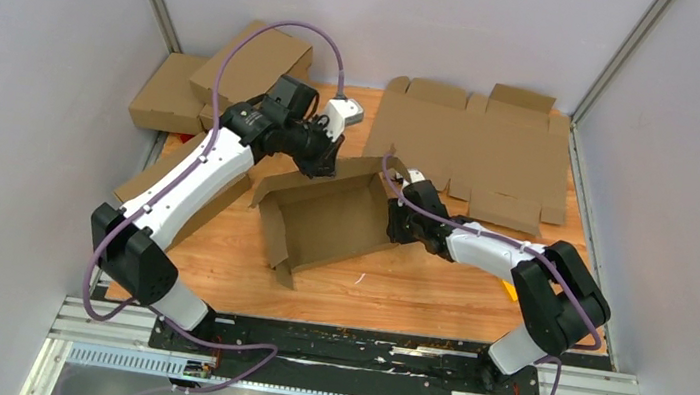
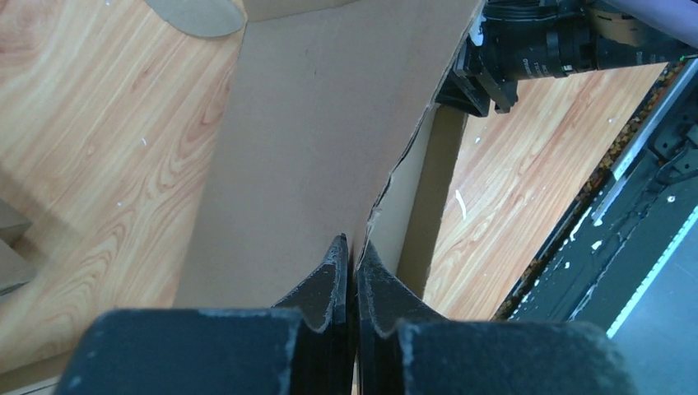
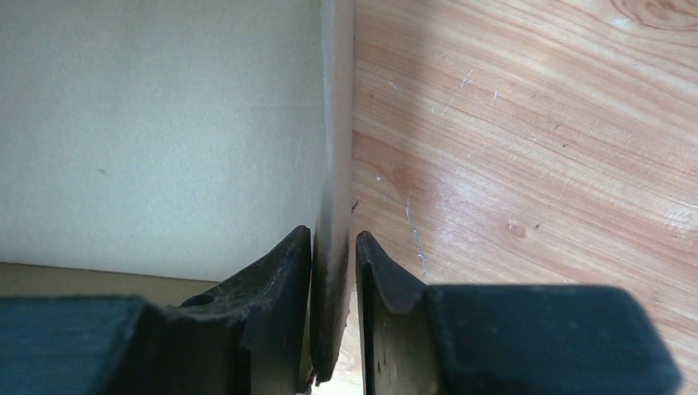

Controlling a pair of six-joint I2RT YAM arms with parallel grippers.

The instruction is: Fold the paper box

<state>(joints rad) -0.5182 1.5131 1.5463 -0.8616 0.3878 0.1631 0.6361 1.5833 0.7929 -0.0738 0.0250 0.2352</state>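
Paper box (image 1: 328, 220): on the table (image 1: 415, 291), walls partly raised.
Your left gripper (image 2: 350, 247): pinched tight on its far wall.
Your right gripper (image 3: 333, 247): part open around its right wall.

from high above the paper box (image 1: 323, 219) we look down; both wrist cameras sit right against its walls, sharing it.

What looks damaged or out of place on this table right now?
The paper box has a ragged, torn-looking edge on the wall just beyond where the left gripper pinches it; elsewhere that edge runs straight. A small white scrap lies on the table by the box.
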